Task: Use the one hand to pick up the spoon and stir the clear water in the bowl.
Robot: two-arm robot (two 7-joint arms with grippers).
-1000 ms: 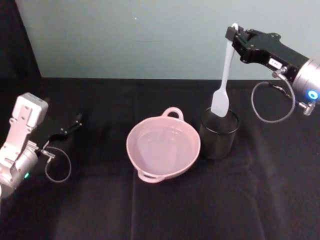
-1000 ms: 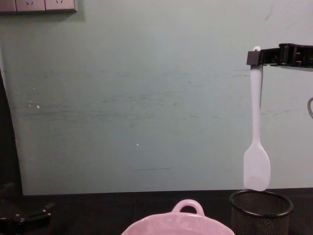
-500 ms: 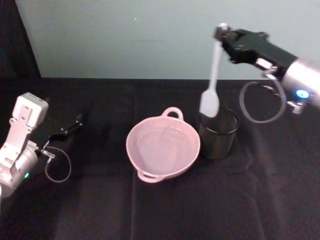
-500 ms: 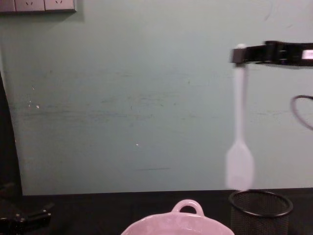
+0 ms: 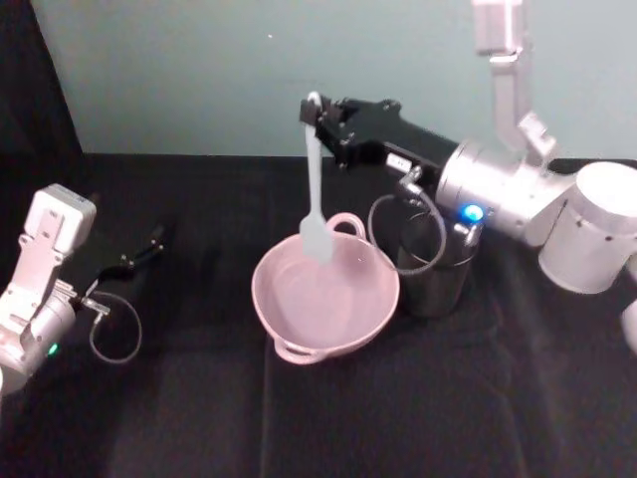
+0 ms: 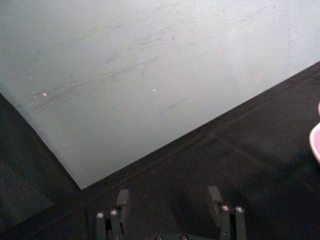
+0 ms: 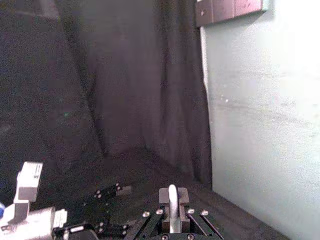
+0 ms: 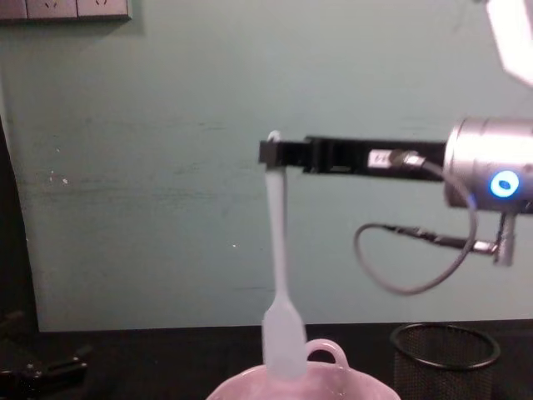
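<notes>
A black mesh cup (image 5: 438, 291) stands upright on the black table (image 5: 398, 418) before me, a bit to my right. Behind is a pale green wall (image 5: 179, 80) with white sockets (image 8: 67, 8) up high. A dark curtain (image 7: 125, 75) hangs beside it.

**Where everything sits right now**

The bowl (image 5: 368, 309) is pretty much in the middle of the table (image 5: 398, 418), and the cup (image 5: 438, 284) stands just beside it on the right, nearly touching. The spoon (image 5: 311, 174) hangs upright over the back part of the bowl, head down near the rim. Can't tell if it reaches the water (image 5: 318, 304). The right gripper (image 5: 317, 112) has the top of the handle, reaching in from the right above the cup. The left gripper (image 5: 149, 242) is way off at the table's left side, well apart from the bowl. The wall (image 5: 199, 80) runs behind it all.
</notes>
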